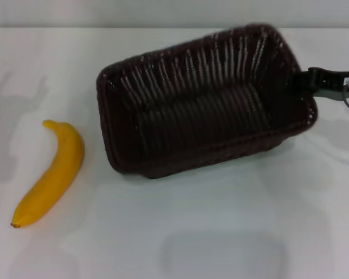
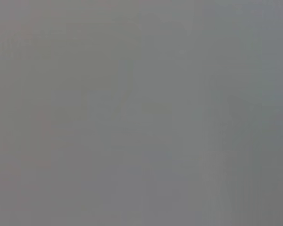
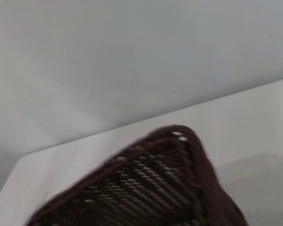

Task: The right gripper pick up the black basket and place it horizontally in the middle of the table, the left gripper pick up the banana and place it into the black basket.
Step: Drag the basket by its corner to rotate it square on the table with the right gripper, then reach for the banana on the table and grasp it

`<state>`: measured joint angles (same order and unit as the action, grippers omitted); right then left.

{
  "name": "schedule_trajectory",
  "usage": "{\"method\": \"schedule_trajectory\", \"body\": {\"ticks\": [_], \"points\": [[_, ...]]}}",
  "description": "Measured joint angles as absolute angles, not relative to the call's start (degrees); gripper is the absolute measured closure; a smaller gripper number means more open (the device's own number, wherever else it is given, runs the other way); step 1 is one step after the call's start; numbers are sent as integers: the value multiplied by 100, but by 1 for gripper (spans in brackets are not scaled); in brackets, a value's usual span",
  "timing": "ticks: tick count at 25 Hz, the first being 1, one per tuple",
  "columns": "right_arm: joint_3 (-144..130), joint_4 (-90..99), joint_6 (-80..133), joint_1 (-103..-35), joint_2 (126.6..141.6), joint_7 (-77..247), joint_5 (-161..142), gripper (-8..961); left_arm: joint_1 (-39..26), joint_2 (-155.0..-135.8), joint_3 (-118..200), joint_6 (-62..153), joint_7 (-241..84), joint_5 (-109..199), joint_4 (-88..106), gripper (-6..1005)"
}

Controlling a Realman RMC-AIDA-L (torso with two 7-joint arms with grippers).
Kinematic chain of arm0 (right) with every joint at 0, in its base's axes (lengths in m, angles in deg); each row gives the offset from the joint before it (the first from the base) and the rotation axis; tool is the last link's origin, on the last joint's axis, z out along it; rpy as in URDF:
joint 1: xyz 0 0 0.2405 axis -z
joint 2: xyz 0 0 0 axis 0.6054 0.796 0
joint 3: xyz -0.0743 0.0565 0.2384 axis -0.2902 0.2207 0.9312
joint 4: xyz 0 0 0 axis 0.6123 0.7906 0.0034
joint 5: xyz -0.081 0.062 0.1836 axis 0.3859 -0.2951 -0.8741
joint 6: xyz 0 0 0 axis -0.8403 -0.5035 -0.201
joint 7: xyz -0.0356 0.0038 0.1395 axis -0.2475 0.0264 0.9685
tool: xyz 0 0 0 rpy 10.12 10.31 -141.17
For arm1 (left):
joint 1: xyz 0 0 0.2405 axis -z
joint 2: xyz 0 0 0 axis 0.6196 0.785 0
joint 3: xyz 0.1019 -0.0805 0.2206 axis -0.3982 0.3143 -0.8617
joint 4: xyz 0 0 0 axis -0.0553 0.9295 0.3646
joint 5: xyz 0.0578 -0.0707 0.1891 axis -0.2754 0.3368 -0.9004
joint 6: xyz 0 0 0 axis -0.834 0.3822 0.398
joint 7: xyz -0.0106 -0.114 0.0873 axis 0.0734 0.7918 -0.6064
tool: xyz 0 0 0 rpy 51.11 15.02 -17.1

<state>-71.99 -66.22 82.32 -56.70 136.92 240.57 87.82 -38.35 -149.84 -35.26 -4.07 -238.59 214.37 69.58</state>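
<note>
The black basket [image 1: 203, 116] is in the middle of the table [image 1: 221, 232], skewed, with its right end raised off the surface. My right gripper [image 1: 301, 81] comes in from the right edge and grips the rim at the basket's right end; only its black jaw piece shows. The right wrist view shows the basket's woven corner [image 3: 151, 188] close up. The yellow banana [image 1: 49, 174] lies flat at the left, apart from the basket. My left gripper is out of view, and its wrist view shows only plain grey.
A grey wall runs along the table's far edge [image 1: 75, 28]. Bare white table lies in front of the basket and between the basket and the banana.
</note>
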Motion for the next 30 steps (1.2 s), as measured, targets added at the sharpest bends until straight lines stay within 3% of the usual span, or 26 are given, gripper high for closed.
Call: {"method": "schedule_trajectory", "body": {"ticks": [6,9,14,25,30], "points": [[-7200,-6624,8220,-5603,13678,23989,8674,551,-3829,-14982,-3517,-407,-23859,21431,6958,143],[-7205,-6733,8193,-5514,13678,23962,8671,310,-3828,-14976,-3517,-407,-23859,21430,6961,143],[-7183,-6889,8120,-5444,13683,23712,8671,243,-3852,-14975,-3531,-407,-23859,21412,6962,144],[-7042,-6916,7588,-5479,13677,22344,8664,240,-3851,-14975,-3552,-410,-23794,21402,6987,147],[-6659,-6837,7467,-5604,13670,21623,8644,136,-3803,-14976,-3553,-404,-23727,21428,6972,148]]}}
